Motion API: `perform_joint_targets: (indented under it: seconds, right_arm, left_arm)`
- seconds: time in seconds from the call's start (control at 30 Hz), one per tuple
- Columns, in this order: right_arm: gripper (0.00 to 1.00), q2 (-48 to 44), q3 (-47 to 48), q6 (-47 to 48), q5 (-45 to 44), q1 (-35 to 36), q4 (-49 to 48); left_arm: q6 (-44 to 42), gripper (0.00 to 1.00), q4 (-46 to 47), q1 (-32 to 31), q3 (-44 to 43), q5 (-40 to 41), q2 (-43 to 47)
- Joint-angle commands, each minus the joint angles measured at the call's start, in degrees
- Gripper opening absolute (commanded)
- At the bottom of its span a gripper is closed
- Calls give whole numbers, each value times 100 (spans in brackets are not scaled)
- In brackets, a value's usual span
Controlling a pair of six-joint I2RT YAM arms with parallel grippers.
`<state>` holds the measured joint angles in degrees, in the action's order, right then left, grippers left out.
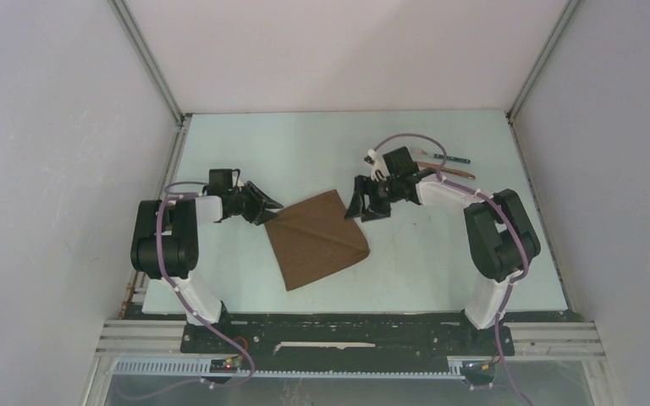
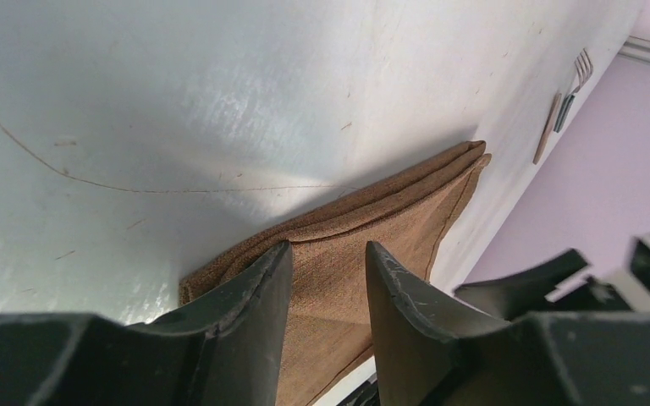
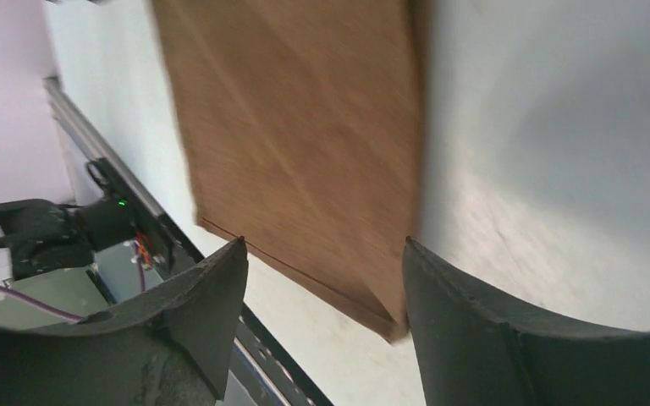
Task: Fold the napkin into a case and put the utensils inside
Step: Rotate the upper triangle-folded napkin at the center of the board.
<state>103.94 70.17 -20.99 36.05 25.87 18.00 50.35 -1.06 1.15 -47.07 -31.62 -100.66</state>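
**Condition observed.** The napkin (image 1: 317,239) lay at the centre of the tabletop (image 1: 423,254), folded into a layered panel set cornerwise. It was too broad to pass for a narrow case. The left wrist view showed stacked edges along its far side.

**End effectors.** The left end effector (image 1: 264,205) sat at the napkin's 10 o'clock corner. Its jaws were partly spread astride the cloth, with no fabric visibly pinched. The right end effector (image 1: 360,205) stood at the 1 o'clock corner with its jaws wide apart and gripping nothing.

**Utensils.** The utensils (image 1: 450,166), a fork and a thin brown stick, lay at the tabletop's 2 o'clock, well apart from the napkin and close beside the right forearm.

**Probable faults.**
- If a jaw closed on the top layer alone, the panel would likely peel open instead of folding. The cause would be the stacked edges lying close together.
- A pull from one corner only could slide the whole cloth across the smooth tabletop and skew the next crease.
- An uneven crease could leave the pouch mouth shut or too shallow for the utensils.
- A careless swing of the right arm might knock the utensils towards the far edge.
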Motion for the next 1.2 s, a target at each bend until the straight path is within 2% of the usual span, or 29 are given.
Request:
perform_joint_targets:
  seconds: [0.0, 0.13, 0.3, 0.4, 0.43, 0.53, 0.67, 0.9, 1.17]
  right_arm:
    - [72, -529, -588, 93, -166, -248, 57]
    - [57, -672, -1026, 229, -211, -244, 106]
    - [51, -610, -1230, 271, -115, -289, -52]
    - [44, -514, -1231, 203, 74, -285, -229]
    - [44, -491, -1231, 191, 76, -284, -247]
    - [52, -457, -1235, 243, -2, -255, -225]
    - [47, -422, -1309, 241, 33, -216, -279]
    - [45, -325, -1491, 257, -8, -161, -371]
    - [35, -254, -1549, 201, 94, -82, -511]
  left_arm:
    - [-295, 46, -279, 16, -114, 231, -29]
    - [-284, 46, -289, 12, -144, 230, -60]
    - [-289, 46, -287, 16, -136, 235, -59]
    - [-289, 46, -289, 11, -127, 226, -60]
    - [-293, 46, -290, 10, -127, 226, -47]
    - [-305, 46, -298, 17, -127, 232, -34]
    - [-297, 46, -296, 12, -127, 228, -59]
    - [-297, 46, -294, 11, -135, 232, -65]
    - [-306, 46, -298, 17, -110, 237, -61]
